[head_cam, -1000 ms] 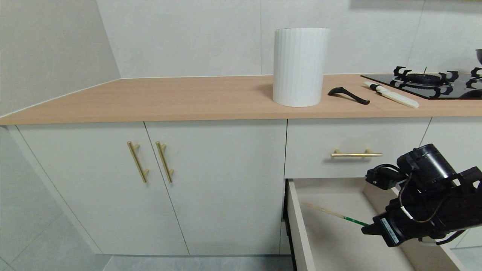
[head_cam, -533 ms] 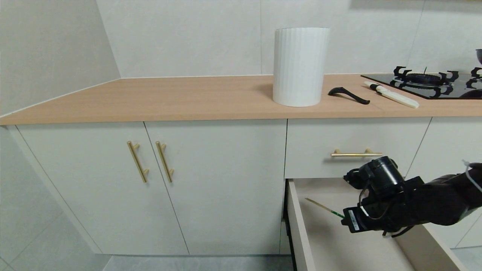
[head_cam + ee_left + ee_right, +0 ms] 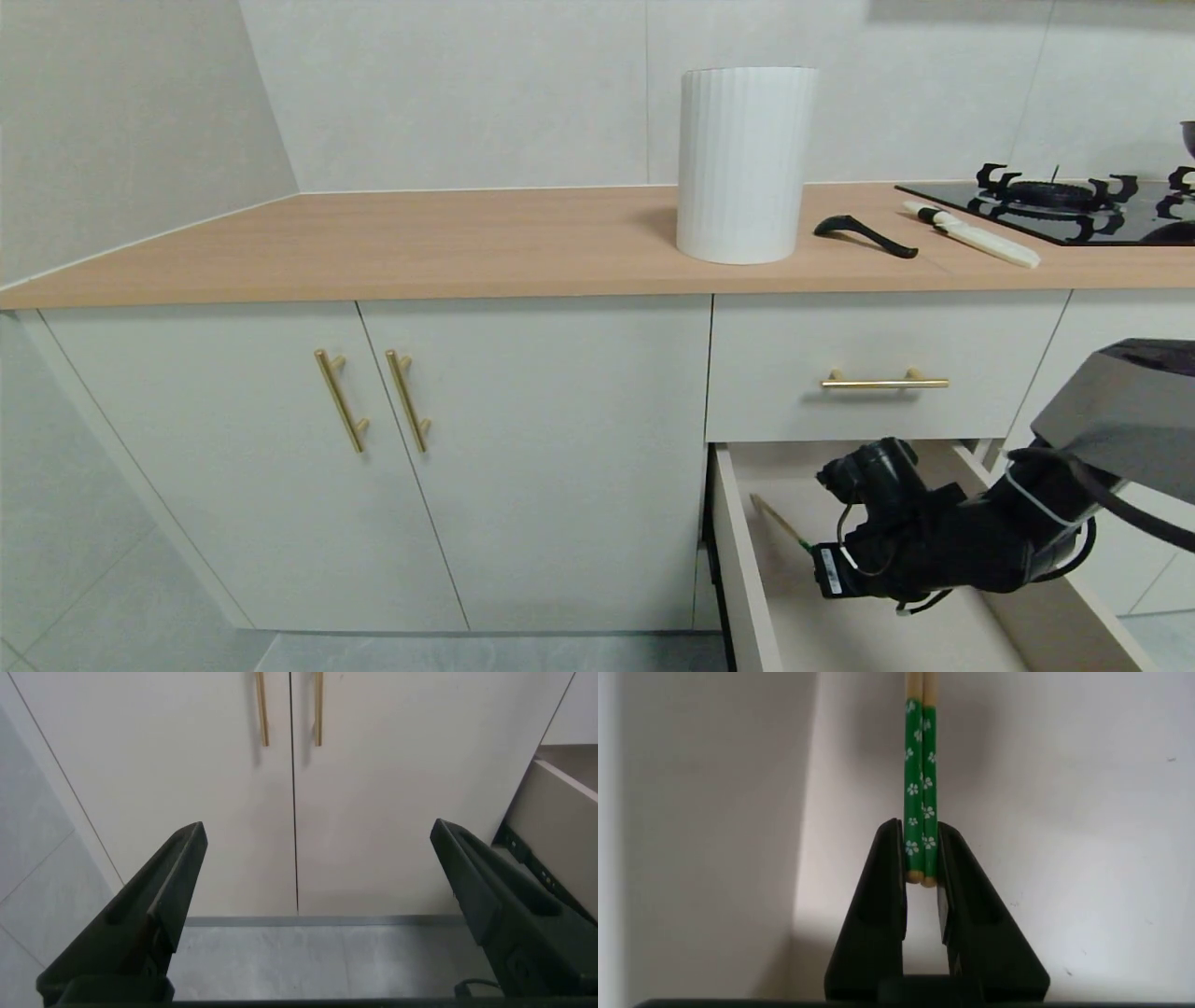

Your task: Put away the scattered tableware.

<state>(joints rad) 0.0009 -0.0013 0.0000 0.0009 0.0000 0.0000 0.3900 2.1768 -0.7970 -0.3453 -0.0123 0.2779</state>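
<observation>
A pair of wooden chopsticks with green flowered ends is held in my right gripper, which is shut on those green ends. The gripper sits low inside the open drawer, near its left wall, and the chopstick tips point toward the drawer's back left corner. A black spoon and a cream-handled knife lie on the wooden counter. My left gripper hangs open in front of the cabinet doors, holding nothing.
A tall white ribbed container stands on the counter left of the spoon. A black gas hob is at the far right. A shut drawer with a gold handle sits above the open one. Double cabinet doors are shut.
My right gripper has moved left and down into the drawer with the chopsticks. Their tips now lie closer to the drawer's left wall.
</observation>
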